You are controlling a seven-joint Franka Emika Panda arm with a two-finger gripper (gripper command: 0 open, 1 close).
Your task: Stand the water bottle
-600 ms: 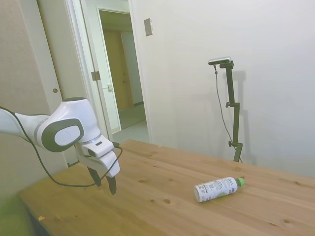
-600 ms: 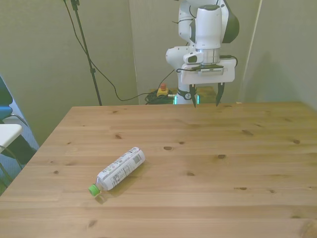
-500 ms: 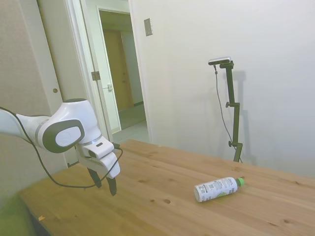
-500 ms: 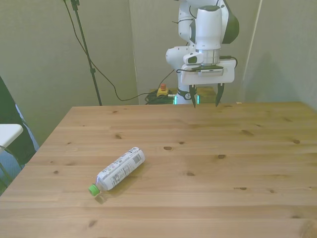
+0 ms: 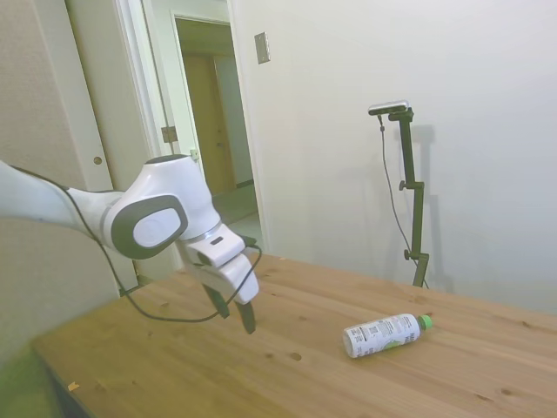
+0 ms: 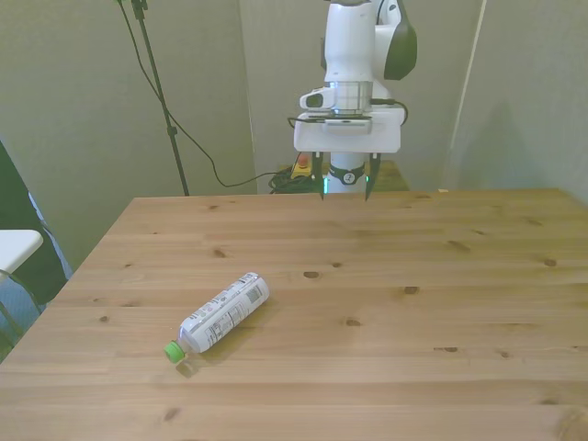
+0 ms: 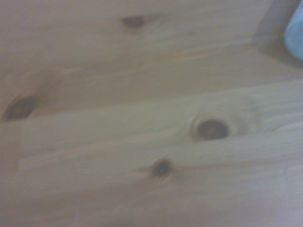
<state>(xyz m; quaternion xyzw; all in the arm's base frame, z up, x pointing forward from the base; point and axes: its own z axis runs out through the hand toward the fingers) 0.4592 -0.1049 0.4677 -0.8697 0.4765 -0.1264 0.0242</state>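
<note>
The water bottle (image 5: 384,334) (image 6: 223,313) lies on its side on the wooden table (image 6: 441,303), a small clear bottle with a white printed label. Its green cap (image 6: 173,350) points toward the table's near edge in the front view. My gripper (image 6: 344,184) (image 5: 234,309) hangs open above the table's far part, well away from the bottle, with nothing between its fingers. The wrist view shows only blurred wood with dark knots (image 7: 211,128) and a pale blue blur at one corner.
An open doorway (image 5: 213,131) and a white wall lie beyond the table in the side view. A cable (image 6: 193,138) trails down behind the table's far edge. A white surface (image 6: 14,248) sits off the front view's left.
The arm has swung toward the front view's left and out over the table, closer to the bottle. The fingers stay open. The bottle has not moved.
</note>
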